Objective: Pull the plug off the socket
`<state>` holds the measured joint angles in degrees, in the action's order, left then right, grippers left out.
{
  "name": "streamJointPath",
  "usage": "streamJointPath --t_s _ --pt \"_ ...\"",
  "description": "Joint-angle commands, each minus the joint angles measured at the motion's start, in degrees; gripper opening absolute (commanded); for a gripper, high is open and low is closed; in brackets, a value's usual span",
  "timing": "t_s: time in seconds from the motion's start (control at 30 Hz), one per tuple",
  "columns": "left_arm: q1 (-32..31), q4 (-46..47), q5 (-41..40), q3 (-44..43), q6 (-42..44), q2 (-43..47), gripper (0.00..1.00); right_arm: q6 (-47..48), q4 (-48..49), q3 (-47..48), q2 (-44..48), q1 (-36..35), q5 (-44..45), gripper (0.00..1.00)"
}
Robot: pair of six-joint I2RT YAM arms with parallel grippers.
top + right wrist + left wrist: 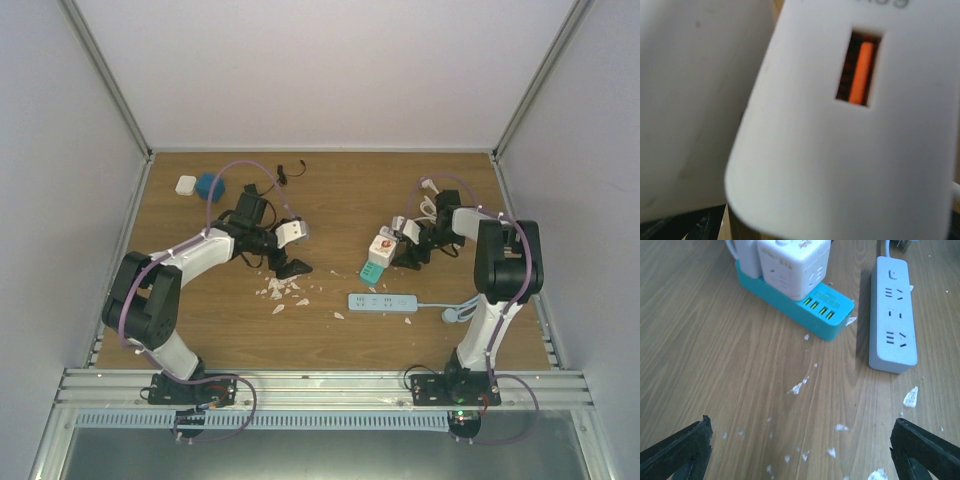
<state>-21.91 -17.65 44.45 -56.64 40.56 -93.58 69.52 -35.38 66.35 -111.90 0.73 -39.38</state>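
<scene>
The plug [850, 150], a white charger body with an orange port on its side, sits at the far end of the teal socket strip [790, 310], just beside a white cube adapter [790, 265] that is plugged in the same strip. In the top view the strip lies diagonally on the table [715, 355], its long axis running from near-left to far-right, so the plug is at the end that points to the right arm. The right gripper [405, 240] is directly at the plug, so near that the plug fills its wrist view. Whether its fingers already press on the plug or only stand around it cannot be told. The left gripper [800, 432] is wide open and holds nothing. It is well apart from the strip, on the other side, and looks toward it and the grey power strip [892, 325] beside it. The right arm is therefore clearly the nearer one. The pull probably has to go straight away from the strip's face, across its long axis, and the light strip may lift together with the plug.
</scene>
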Motion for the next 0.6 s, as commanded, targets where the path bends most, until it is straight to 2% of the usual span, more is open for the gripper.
streamJointPath --t_s 0.0,0.23,0.57 --pt "-4.74 6.84 -6.67 0.00 -4.52 -1.72 0.97 -4.29 0.18 -0.17 0.24 -4.28 0.54 0.84" --pt "-11.12 13.10 -13.31 0.03 -8.87 -4.22 0.95 -11.82 4.05 -0.96 0.33 -8.66 3.21 0.83" --pt "-14.43 18.30 -19.08 3.45 -13.16 -5.23 0.96 -24.68 11.15 -2.86 -0.35 -14.40 3.69 0.83"
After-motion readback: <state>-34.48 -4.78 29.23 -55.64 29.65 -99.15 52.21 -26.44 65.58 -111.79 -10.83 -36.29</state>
